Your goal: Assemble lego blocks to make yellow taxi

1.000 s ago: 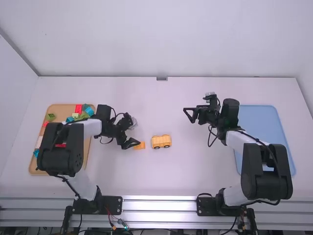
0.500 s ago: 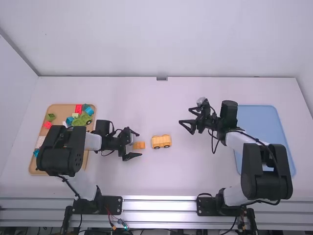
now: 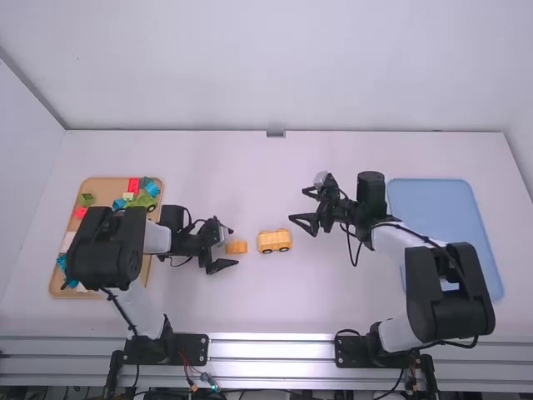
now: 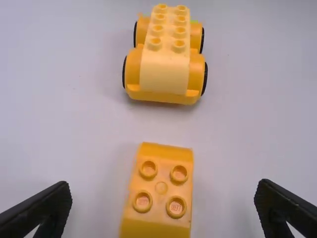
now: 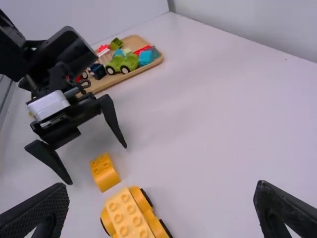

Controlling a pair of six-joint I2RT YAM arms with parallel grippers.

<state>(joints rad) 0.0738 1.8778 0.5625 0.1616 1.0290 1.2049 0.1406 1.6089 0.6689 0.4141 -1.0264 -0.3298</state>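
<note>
L hand [image 3: 236, 247] & R hand [image 3: 297, 205] wide open, empty; yellow 4-stud blk [image 4: 160, 188] btwn L tips

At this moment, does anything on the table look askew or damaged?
Nothing stands out: the yellow block sits studs up between the left gripper's open fingers, and the yellow car base stands on its wheels, apart from the block.

orange block [image 4: 161, 187] partly beyond left wrist view's bottom edge, yellow car [image 5: 130, 215] partly beyond right's
</note>
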